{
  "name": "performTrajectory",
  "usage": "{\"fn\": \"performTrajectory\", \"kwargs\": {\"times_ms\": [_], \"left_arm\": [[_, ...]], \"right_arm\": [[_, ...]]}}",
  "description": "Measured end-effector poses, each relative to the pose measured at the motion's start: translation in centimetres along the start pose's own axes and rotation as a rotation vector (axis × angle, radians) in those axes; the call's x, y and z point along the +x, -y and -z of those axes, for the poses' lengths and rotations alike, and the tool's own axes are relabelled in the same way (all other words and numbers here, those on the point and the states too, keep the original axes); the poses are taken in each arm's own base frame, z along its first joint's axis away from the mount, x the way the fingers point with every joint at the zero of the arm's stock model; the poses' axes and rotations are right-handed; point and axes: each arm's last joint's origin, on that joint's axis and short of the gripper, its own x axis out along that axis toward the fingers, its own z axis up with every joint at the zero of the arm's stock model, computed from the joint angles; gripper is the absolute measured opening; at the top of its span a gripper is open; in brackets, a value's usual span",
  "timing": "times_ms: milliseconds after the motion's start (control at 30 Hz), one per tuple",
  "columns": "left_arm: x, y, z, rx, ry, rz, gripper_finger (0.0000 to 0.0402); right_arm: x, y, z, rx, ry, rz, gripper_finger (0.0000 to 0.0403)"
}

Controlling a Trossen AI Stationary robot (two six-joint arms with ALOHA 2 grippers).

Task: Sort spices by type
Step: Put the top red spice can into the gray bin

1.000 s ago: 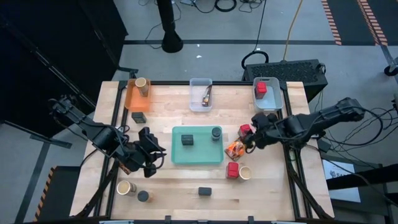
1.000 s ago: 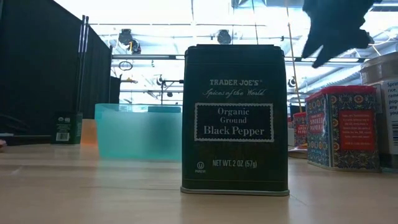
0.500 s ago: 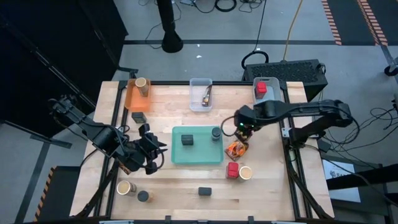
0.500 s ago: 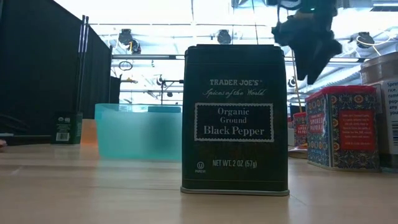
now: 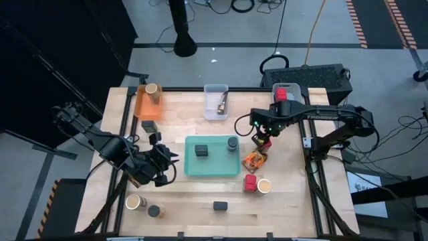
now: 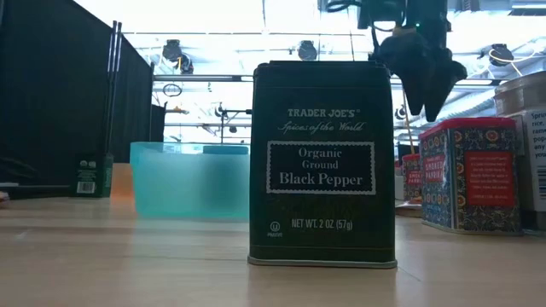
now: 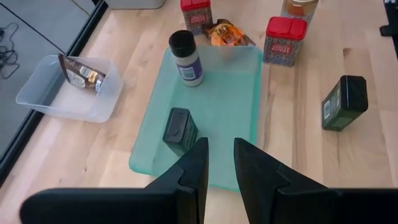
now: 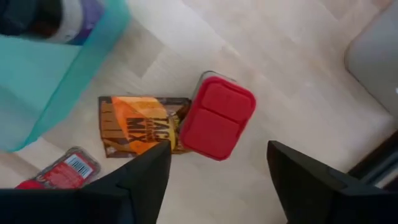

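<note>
Over the last second our right arm has turned and come down a little, and the right gripper (image 5: pixel 259 128) now hangs above the red-lidded spice tin (image 8: pixel 217 116), fingers spread wide and holding nothing. In the right wrist view the tin sits between the two dark fingers (image 8: pixel 144 180), a touch nearer one of them.

Taking that tin as our landmark: the orange taco-mix packet (image 8: pixel 140 130) lies flat against it, one end tucked right up to its base; the teal tray (image 5: pixel 194 171) begins just beyond the packet; a second red tin (image 5: pixel 250 182) and a tan round jar (image 5: pixel 263 185) stand further off towards the front edge. The grey bin (image 5: pixel 295 107) that already holds a red tin (image 5: pixel 282 94) is near, towards the back right corner.

To do this step well, we judge we should centre the fingers over the lid first, then come straight down so that neither fingertip catches the packet. The side away from the packet is bare wood, so any correction should go that way. A lift before travelling would clear the bin's wall.

Room is fair: open table lies between the tin and the bin, but the table's right rail is close behind.

Our left gripper (image 7: pixel 219 163) waits near the tray's left side, fingers narrow with a slim gap and empty, looking across at a dark block (image 7: pixel 180 129) and a dark-capped jar (image 7: pixel 186 57) on the tray.
</note>
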Motion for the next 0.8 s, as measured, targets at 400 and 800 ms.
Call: {"fn": "performTrajectory", "kwargs": {"times_ms": [400,800], "left_arm": [[0.0,0.0,0.0,-0.001,0.001,0.001,0.0079],[0.0,0.0,0.0,-0.003,0.001,0.001,0.0079]], "right_arm": [[0.8,0.4,0.0,0.060,-0.025,0.007,0.0333],[3.7,0.8,0.1,0.072,-0.030,-0.015,0.0332]]}}
